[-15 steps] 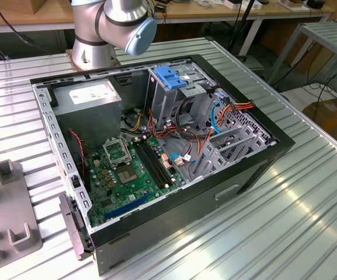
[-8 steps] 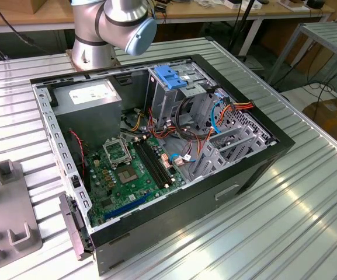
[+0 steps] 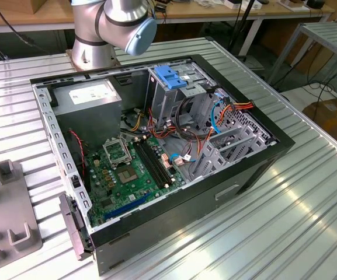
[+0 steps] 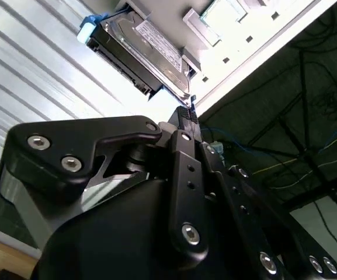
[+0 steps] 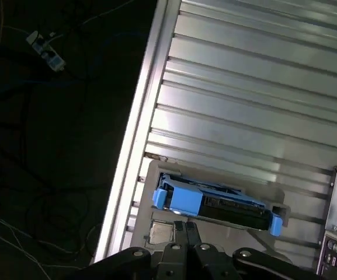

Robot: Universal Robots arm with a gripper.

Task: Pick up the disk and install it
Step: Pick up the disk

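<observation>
Exterior view: I see an open PC case (image 3: 232, 189) on the ribbed metal worktop (image 3: 308, 221), with a blue-handled drive cage (image 3: 171, 87) inside.
Second wrist view: the disk (image 4: 150, 49) is silver-grey and labelled, with blue rails. It sits in a grey holder (image 4: 196, 24) near the worktop edge. The hand (image 4: 187, 112) is just short of it, fingers pinched together, empty.
First wrist view: dark floor (image 5: 51, 146) beyond the edge.

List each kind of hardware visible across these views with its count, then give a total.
hard drive: 1
pincer: 1
computer case: 1
power supply: 1
drive cage: 1
motherboard: 1
Total: 6
</observation>
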